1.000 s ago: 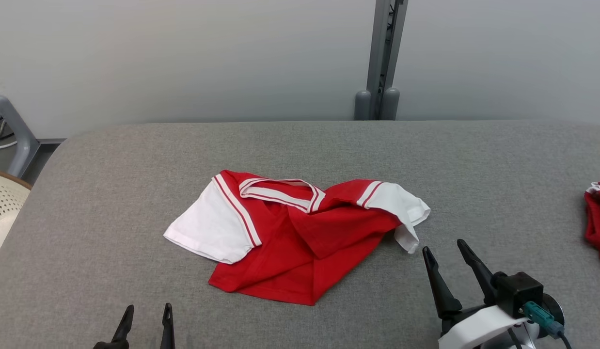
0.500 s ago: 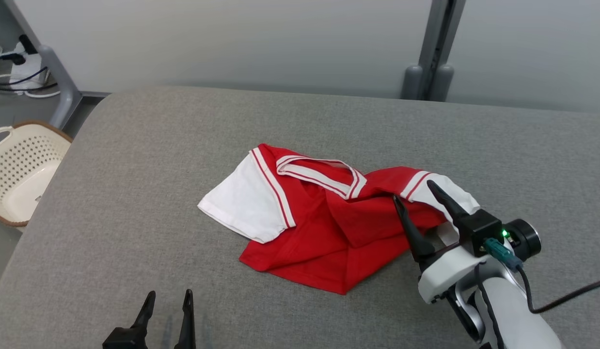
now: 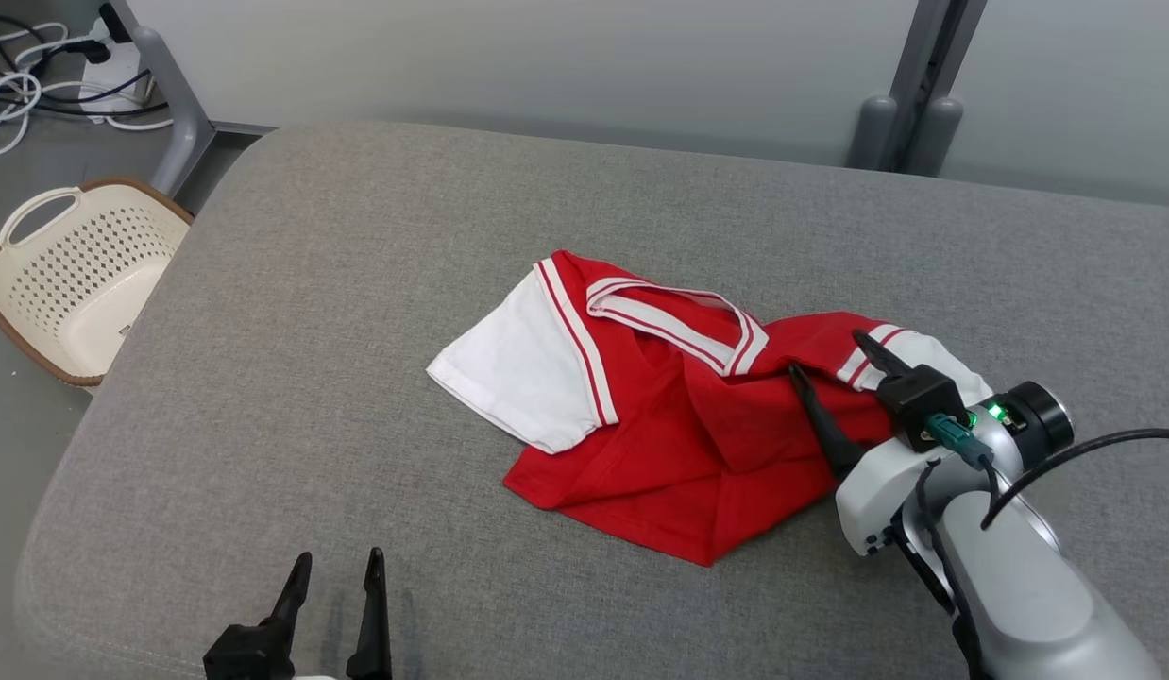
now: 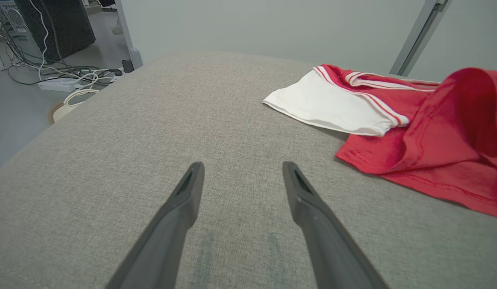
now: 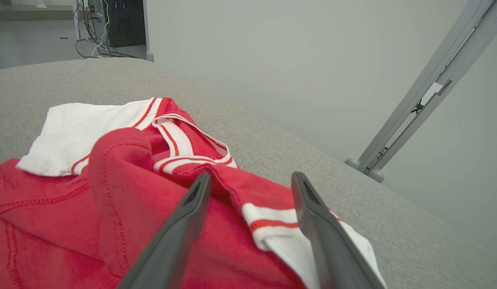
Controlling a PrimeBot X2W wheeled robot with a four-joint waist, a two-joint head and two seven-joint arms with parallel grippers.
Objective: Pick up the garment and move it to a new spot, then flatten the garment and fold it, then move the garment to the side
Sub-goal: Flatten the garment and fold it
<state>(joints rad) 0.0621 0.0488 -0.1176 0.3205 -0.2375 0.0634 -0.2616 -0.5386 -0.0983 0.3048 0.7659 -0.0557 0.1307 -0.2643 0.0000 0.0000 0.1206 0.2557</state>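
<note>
So the crumpled red shirt with white sleeves (image 3: 679, 434) sits mid grey fabric table (image 3: 358, 283). The right gripper (image 3: 827, 353) is spread over its sleeve seam, probably lining up a pinch; the left gripper (image 3: 340, 555), also spread, hovers clear.

Left hand (image 3: 339, 557) low, fingers spread; right hand (image 3: 827, 353) extended, fingers apart.

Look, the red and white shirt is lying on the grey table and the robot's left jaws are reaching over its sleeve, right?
Not quite: it is the right jaws, standing open, that reach over one white sleeve of the shirt. The left jaws hang open above bare grey table, apart from the shirt. The head view shows this.
</note>
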